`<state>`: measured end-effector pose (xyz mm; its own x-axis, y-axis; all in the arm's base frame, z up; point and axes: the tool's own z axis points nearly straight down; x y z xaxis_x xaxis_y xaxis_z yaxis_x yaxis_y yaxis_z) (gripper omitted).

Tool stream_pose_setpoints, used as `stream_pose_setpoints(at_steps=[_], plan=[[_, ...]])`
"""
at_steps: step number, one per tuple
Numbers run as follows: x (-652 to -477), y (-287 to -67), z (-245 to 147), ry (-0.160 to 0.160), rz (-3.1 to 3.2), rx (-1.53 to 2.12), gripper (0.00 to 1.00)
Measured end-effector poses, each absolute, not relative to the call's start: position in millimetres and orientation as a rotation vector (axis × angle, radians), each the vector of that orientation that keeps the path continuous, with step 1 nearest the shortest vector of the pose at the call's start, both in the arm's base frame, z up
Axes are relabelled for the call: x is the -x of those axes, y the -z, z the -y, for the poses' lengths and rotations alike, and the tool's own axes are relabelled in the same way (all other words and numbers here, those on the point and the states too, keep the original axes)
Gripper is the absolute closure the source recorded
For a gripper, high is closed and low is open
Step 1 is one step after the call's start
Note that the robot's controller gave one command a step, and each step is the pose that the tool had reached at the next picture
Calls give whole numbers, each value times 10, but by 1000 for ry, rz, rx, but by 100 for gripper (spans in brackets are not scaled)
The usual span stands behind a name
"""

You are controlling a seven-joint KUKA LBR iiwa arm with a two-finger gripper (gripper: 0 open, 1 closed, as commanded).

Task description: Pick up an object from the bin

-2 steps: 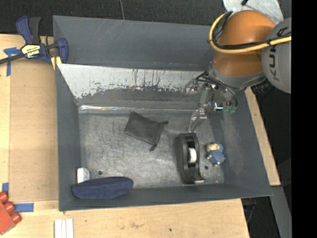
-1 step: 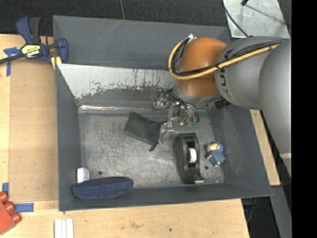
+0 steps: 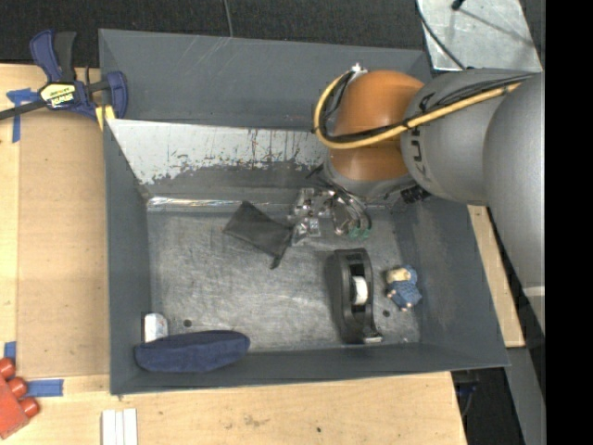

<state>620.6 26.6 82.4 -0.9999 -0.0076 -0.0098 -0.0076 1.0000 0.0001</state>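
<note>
Dim bin, glare on back wall (streaked), soft shadows

The grey bin holds a dark flat scrap mid-back, a black dispenser right, and a blue pouch in the front-left corner.

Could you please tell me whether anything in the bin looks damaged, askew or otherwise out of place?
The far wall of the grey metal bin looks scraped, with dark streaks running down a pale band. The black flat sheet beside the gripper lies skewed to the walls. Otherwise nothing looks spilled or broken.
</note>
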Motion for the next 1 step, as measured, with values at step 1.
stream_pose_setpoints(at_steps=[1], plan=[[-6017, -2640, -549, 0, -3107, 364, 100]])
